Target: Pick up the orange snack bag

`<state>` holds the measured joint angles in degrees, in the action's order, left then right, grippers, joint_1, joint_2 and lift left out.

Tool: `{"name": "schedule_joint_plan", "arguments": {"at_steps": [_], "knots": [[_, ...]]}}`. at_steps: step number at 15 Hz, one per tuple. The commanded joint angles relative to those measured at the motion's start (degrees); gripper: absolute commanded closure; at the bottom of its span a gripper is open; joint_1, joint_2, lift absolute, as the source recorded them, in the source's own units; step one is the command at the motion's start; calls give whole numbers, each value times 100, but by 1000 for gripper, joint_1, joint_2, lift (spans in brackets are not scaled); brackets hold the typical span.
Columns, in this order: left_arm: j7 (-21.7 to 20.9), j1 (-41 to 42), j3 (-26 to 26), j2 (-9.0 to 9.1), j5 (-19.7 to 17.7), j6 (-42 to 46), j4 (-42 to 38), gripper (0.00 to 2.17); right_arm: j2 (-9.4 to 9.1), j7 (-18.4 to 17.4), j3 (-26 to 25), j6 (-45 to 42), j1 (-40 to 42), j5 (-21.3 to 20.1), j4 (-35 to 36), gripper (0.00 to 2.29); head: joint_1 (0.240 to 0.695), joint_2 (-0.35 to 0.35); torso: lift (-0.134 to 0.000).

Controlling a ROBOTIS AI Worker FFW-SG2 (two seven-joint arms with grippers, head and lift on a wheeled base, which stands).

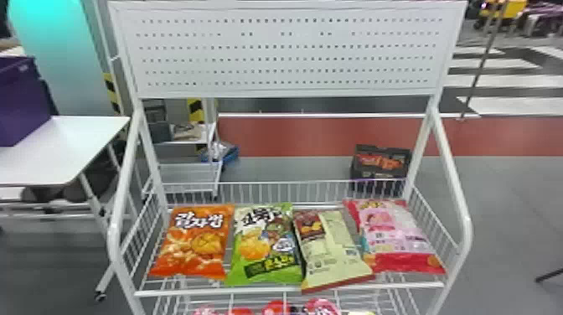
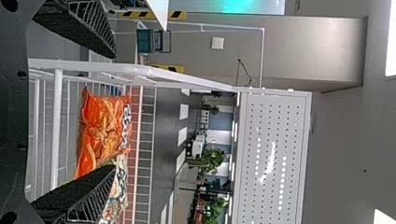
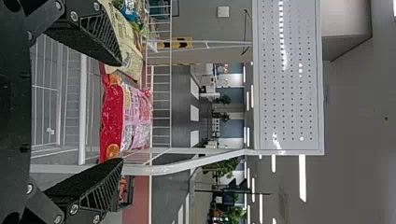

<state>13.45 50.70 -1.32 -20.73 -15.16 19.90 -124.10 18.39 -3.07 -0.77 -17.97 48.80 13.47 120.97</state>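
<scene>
See the orange snack bag (image 1: 190, 255) lying printed side up at the left end of the wire shelf (image 1: 197, 292) on a white rack — just left of a green bag (image 1: 251, 270). Going right from there, find a cream-coloured bag (image 1: 335, 247), set askew with its dark red part at the far end, then a pink and red bag (image 1: 398, 234) at the right end. Lower down, at the near side, spot red and pink packets (image 1: 278, 308). Above the far side of the shelf, see a perforated panel (image 1: 289, 54); on the floor beyond, toward the right, a dark crate (image 1: 362, 172) with orange contents. In the left wrist view, see the left claw (image 2: 115, 111) spread wide, apart from the orange snack bag. In the right wrist view, see the right claw (image 3: 122, 112) spread too — facing the pink and red bag.
</scene>
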Motion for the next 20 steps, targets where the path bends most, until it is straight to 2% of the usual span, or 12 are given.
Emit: {"name": "schedule_joint_plan", "arguments": {"at_steps": [1,12,18,20], "knots": [[0,-17,0,-1,-5,0,9,33,-2,0,-2,0,-19,7,-21,167,499,0,0],[-9,-105,-44,7,-5,-53,62,33,-2,0,-2,0,-46,15,-47,167,499,0,0],[53,-1265,-633,25,39,-580,492,39,-46,9,42,0,-55,-20,-47,167,499,0,0],[141,-1819,-835,25,48,-1195,721,39,-54,9,50,0,-55,-28,-74,167,499,0,0]]}}
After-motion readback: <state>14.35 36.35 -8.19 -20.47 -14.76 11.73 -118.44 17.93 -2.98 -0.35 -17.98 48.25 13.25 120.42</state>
